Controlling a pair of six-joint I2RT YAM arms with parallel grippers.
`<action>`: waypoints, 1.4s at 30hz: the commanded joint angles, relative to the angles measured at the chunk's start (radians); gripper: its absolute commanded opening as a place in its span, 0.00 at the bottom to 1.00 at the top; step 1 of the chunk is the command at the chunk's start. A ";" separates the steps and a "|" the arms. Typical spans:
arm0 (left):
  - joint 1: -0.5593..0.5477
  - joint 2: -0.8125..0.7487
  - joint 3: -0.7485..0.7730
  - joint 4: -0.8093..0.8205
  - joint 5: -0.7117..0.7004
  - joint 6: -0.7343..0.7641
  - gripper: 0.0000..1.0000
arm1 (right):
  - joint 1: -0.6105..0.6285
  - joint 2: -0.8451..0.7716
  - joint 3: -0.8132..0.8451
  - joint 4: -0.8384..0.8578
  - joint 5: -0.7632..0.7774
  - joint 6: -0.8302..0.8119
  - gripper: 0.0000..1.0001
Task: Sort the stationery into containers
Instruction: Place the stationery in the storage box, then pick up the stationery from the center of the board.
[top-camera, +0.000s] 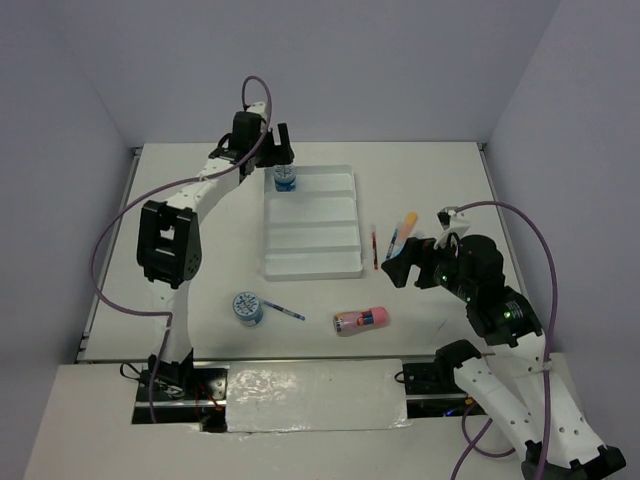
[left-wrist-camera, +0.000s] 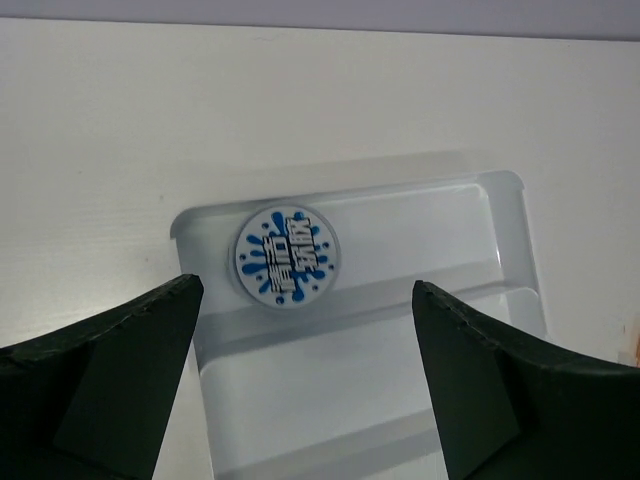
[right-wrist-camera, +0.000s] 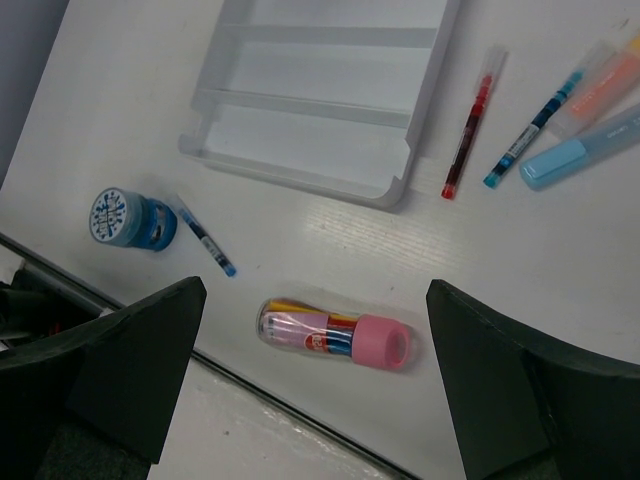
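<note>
Standing in the tray (left-wrist-camera: 515, 240) corner, a blue tub (left-wrist-camera: 286, 257) lies below the wide-spread left claw (left-wrist-camera: 305, 290)

white tray (top-camera: 310, 250), blue-splattered white tub top (left-wrist-camera: 287, 256).

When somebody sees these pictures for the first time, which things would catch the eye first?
First the white tray in the middle of the table, with one blue tub in its farthest compartment and the open left pincer above it. Next the clear tube with a pink cap, lying on the table nearer than the tray, with the open right pincer hovering close by. A second blue tub stands to its left.
</note>
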 joint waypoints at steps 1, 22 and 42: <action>-0.071 -0.208 0.010 -0.130 -0.173 0.006 0.99 | 0.013 0.014 0.000 0.057 -0.044 -0.021 1.00; 0.127 -1.368 -0.714 -0.570 -0.744 -0.054 0.99 | 0.912 1.310 0.801 0.266 0.606 -0.029 1.00; 0.130 -1.471 -0.865 -0.482 -0.730 -0.056 0.99 | 0.964 1.477 0.803 0.236 0.468 0.066 0.98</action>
